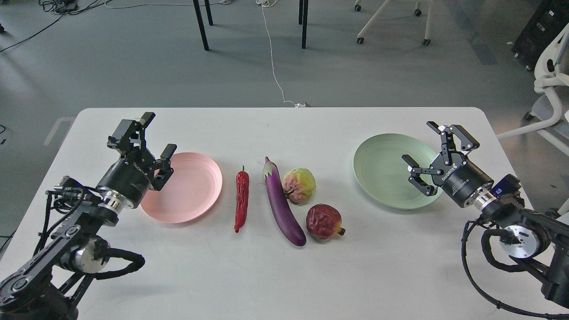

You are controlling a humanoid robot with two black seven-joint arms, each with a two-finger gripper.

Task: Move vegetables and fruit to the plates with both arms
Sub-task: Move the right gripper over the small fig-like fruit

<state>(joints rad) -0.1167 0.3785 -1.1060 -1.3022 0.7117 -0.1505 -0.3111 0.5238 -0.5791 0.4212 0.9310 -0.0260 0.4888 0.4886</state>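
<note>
The white table [284,275] fills most of the head view, its near edge cut off by the bottom of the frame. The 2 black arms come next in size: the left arm [66,240] enters from the lower left corner and the right arm [515,231] from the lower right, and the thick lower links of both are cropped by the frame edges.

The pink plate [195,186] lies left of centre; its left rim is hidden behind the left gripper [156,135], whose fingers stand wide apart and hold nothing. The green plate [382,171] lies to the right, its right rim covered by the right gripper [433,144], fingers likewise spread wide with nothing between them. Neither gripper touches its plate; each hangs well above it.

Between the 2 plates lie the 4 pieces of produce, all well apart from both sets of fingers. The eggplant [283,209] runs lengthwise, cap at the far end. Just right of its upper half sits the yellow-green fruit [300,184], close beside it; contact is hard to judge. The dark red fruit [324,221] rests near the eggplant's lower end, crown tip pointing right. The chili pepper [242,200], the thinnest item, lies between the pink plate and the eggplant, stem at the far end.
</note>
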